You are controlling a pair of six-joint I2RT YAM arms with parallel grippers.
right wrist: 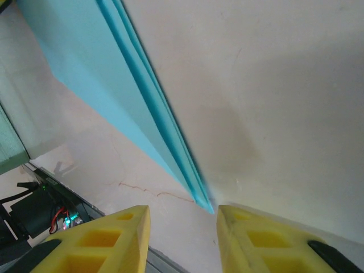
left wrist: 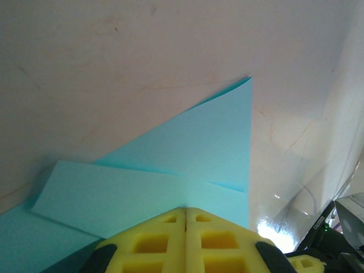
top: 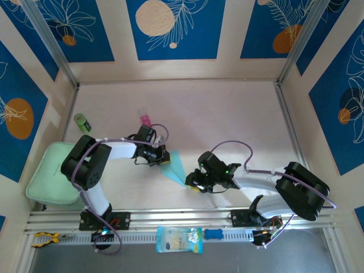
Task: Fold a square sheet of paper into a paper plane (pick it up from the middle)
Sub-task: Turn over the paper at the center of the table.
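Nearing the end of the fold, the paper plane (top: 173,166) shows as a narrow, layered cyan dart between the two arms, midway along the tabletop (top: 227,114) and toward its near edge. The left tool (left wrist: 186,215) is clenched on its wider end. The right tool (right wrist: 183,216) stands parted, with the pointed tip just ahead of its gap and untouched. The lengthwise folds look done; probably only firming the creases, opening the wings and setting it down remain.
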